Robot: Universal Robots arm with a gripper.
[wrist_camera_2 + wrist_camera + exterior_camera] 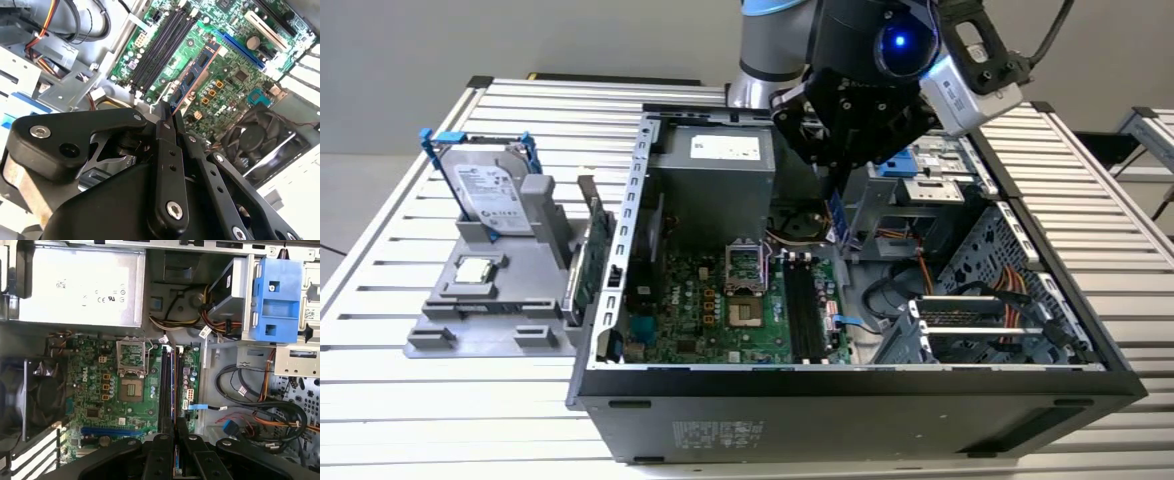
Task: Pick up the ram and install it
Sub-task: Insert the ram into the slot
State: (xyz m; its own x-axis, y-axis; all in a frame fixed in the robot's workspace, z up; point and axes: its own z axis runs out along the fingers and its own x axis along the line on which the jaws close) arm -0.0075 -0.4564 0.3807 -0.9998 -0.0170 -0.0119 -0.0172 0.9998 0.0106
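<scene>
1. Currently the gripper [835, 190] hangs over the open PC case [854, 420], fingers pinched tight on the ram [838, 218].
2. Second wrist view: the ram [194, 77] sticks out past the fingertips [165, 125]. It's a blue board with dark chips, seen against the motherboard [235, 75].
3. The ram is not seated in the memory slots [803, 305]. The exterior view puts it above their far end, near the power supply [714, 175].
4. First wrist view: the gripper [175, 432] lines up with the memory slots [169, 385], with the CPU socket [131, 389] just beside them.
5. Outside the case, on the exterior view's left, a hard drive [494, 195] stands upright in a grey holder [467, 335].
</scene>
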